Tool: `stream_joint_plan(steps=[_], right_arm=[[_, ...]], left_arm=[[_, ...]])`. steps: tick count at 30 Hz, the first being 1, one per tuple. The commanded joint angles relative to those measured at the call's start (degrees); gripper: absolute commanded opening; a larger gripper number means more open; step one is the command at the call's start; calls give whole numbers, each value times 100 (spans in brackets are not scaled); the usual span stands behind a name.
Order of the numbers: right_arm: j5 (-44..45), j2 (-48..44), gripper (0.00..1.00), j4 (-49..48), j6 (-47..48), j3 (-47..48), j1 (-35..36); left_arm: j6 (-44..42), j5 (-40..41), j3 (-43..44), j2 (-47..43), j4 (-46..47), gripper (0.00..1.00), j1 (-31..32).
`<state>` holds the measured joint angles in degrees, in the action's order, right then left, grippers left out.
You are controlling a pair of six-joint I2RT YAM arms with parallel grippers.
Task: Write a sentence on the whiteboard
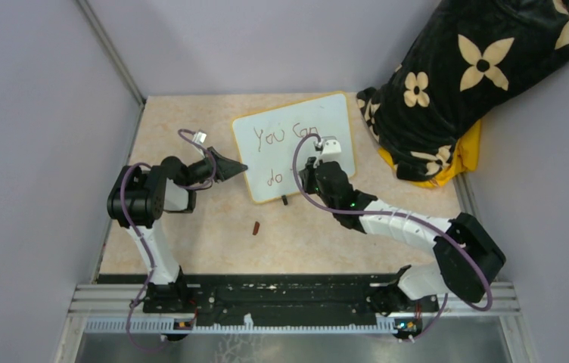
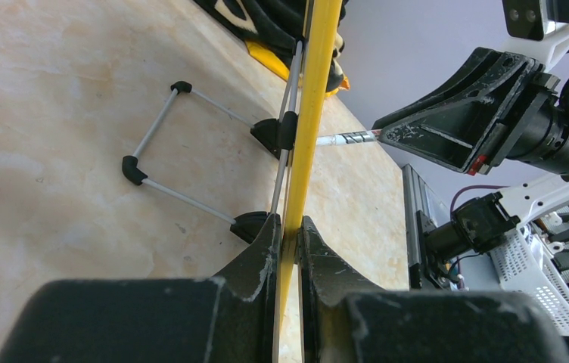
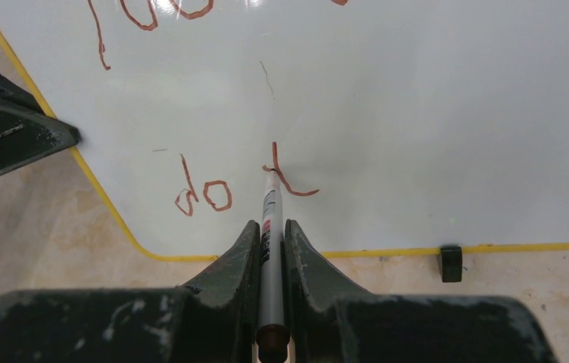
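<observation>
Counter: beige, marbled, fills the middle of the top view.

Fabric bundle: black with cream flowers, upper right of the top view, over something yellow.

Whiteboard: glossy white with a thin yellow frame. It sits upper centre of the top view, turned at an angle. In the left wrist view it appears edge-on, with a wire stand behind it on the left.

Left end effector: fingers closed tight on the yellow frame at the board's left edge.

Right end effector: fingers closed on a slim marker at the bottom centre of the right wrist view. The marker's tip touches the board's lower line.

Sentence: reddish-brown handwriting on the board. "You Can" is on the upper line. "do" is on the lower line, followed by a single "t"-like stroke at the marker tip.

Black foot: on the board's bottom edge, lower right of the right wrist view.

Small reddish-brown cap-like item: lies alone on the counter, below the board in the top view.
</observation>
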<state>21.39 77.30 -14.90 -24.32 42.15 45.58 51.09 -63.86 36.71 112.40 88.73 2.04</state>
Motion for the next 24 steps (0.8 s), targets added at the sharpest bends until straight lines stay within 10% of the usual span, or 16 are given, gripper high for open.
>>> stream_joint_plan(steps=[1, 24], right_arm=[[488, -173, 0, 99, -29, 138, -83], [226, -558, 0, -380, 164, 122, -101]], left_arm=[[-46, -211, -61, 116, 1041, 0, 121], [-47, -218, -70, 123, 1034, 0, 130]])
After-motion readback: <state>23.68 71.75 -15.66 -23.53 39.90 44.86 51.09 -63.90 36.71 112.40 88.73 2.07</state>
